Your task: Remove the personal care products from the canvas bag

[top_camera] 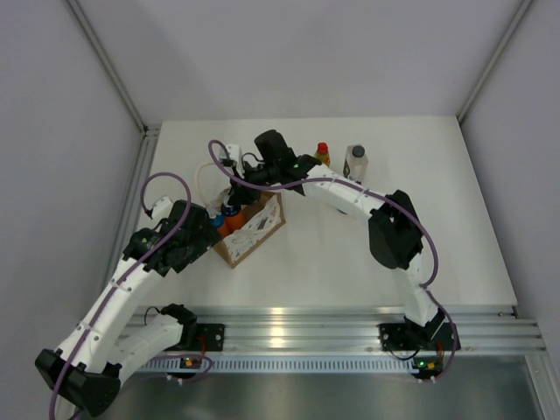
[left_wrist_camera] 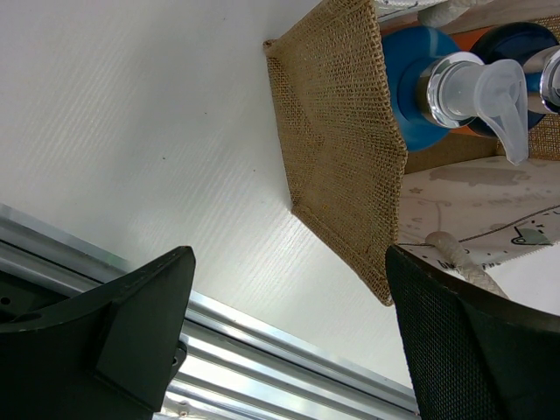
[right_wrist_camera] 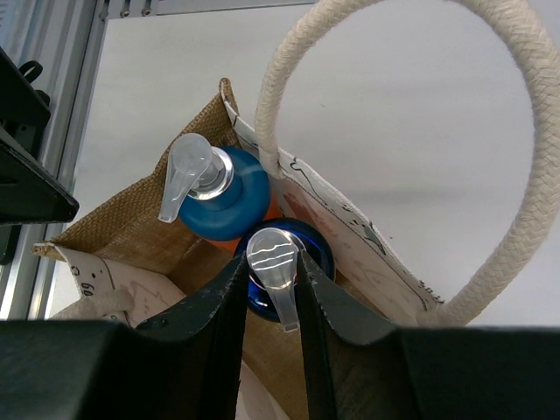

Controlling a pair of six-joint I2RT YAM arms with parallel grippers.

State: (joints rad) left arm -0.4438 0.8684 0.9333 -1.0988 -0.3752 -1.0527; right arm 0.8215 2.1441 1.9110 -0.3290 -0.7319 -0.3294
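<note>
Blue-capped bottle [right_wrist_camera: 273,258] gripped by right jaws (overhead view hides this), in bag [right_wrist_camera: 131,232]

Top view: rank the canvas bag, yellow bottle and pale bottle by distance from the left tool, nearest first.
1. canvas bag, right beside the left tool.
2. yellow bottle, at the table's far side, beyond the bag.
3. pale bottle, just right of the yellow one.

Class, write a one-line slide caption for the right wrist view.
Right claw pinches a pump bottle inside the canvas bag.
</note>
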